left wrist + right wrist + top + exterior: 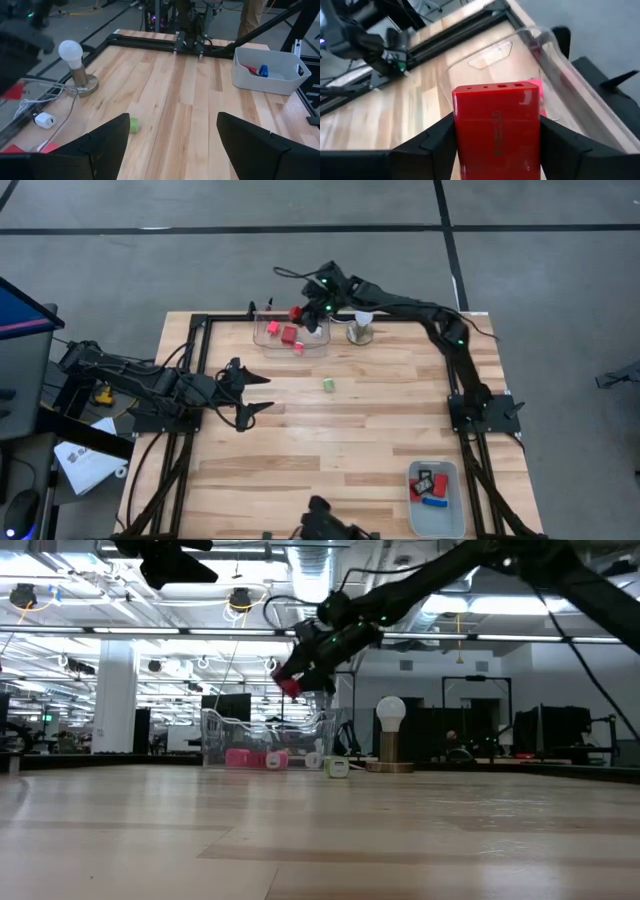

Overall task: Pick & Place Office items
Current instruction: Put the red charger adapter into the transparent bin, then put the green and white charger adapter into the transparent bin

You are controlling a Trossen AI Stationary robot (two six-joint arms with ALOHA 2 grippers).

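The table (340,430) beneath me is pale butcher-block wood, long planks glued side by side, edged by a black metal frame. My right arm stretches from its base at the right edge of the high view up to the top centre, bent at the elbow, wrist tipped down over the clear plastic bin (290,338). My left arm lies folded low at the left of that view, reaching in over the table's left part.

The clear bin is thin-walled, glossy and rounded at the corners, with red blocks (281,331) on its floor. At the lower right sits a grey plastic bin (436,505), matte, holding red, black-and-white and blue pieces (431,486).

My right gripper (495,145) clamps a red block (496,125) between its two dark fingers: smooth, rectangular, small slots along its upper face, raised above the clear bin. My left gripper (262,392) has its fingers spread wide, holding nothing.

A white bulb on a round metal base (361,328) stands just right of the clear bin. A small green piece (328,384) lies alone mid-table.
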